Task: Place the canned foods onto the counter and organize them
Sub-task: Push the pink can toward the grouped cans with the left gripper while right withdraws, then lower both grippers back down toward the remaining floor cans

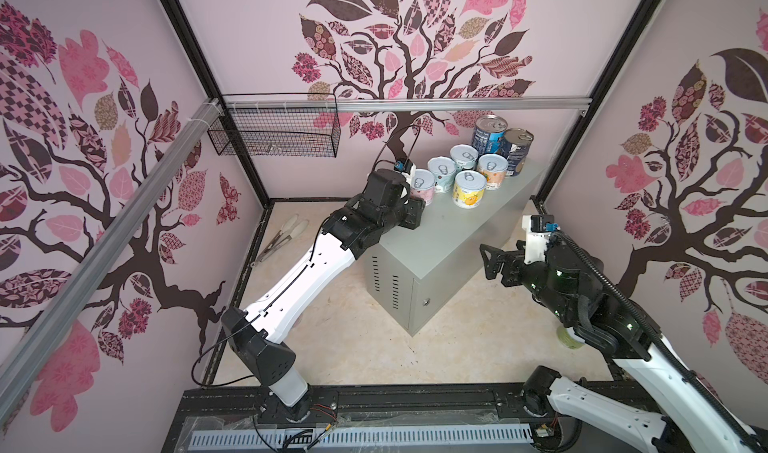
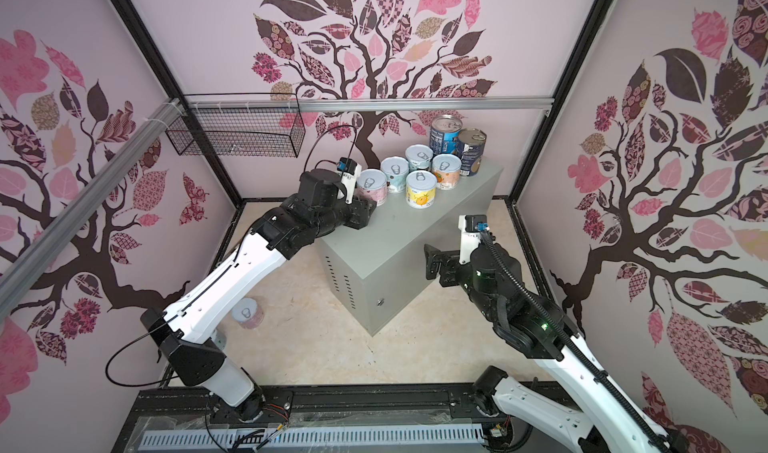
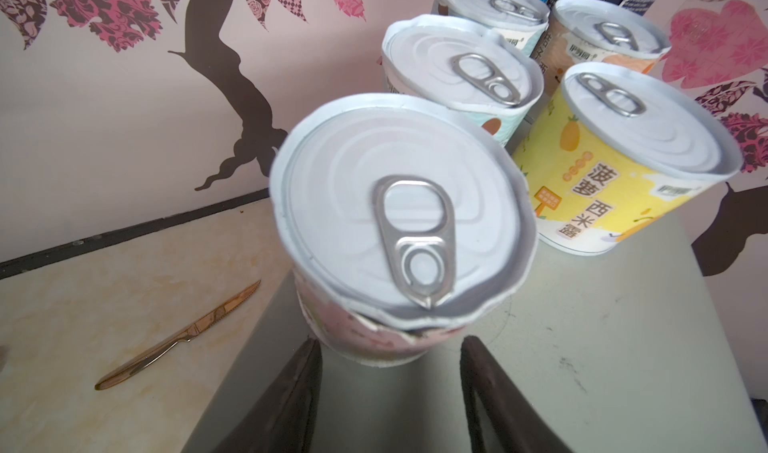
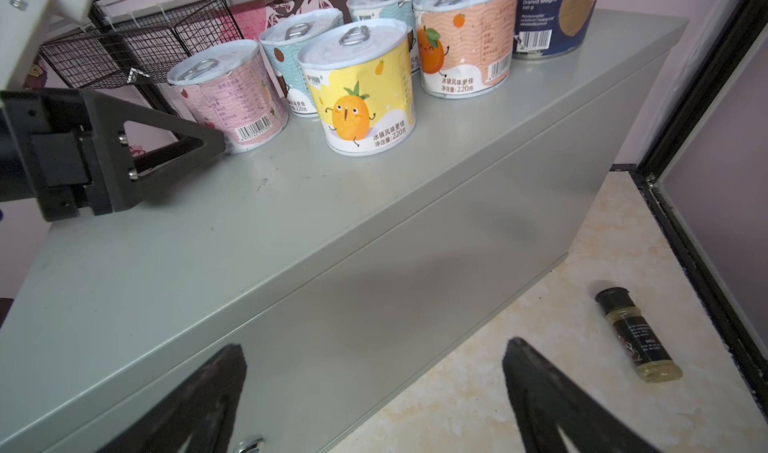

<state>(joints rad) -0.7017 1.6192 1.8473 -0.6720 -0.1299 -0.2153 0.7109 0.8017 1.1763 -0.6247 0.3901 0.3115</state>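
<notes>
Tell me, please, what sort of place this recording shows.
Probably a staged pantry or kitchen booth for robot trials: wallpapered panels in a black frame enclose it, a grey metal cabinet carries the cans, and a wire basket hangs from a rail.

White-shelled arms (image 1: 299, 272) — black joints, cables, triangular-fingered tools (image 4: 374, 343).

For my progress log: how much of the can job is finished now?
Done: seven cans stand on the counter. In hand: the left fingers are at the pink can there; grip unclear. Left: a second pink can on the floor, and a green can under the right arm.
</notes>
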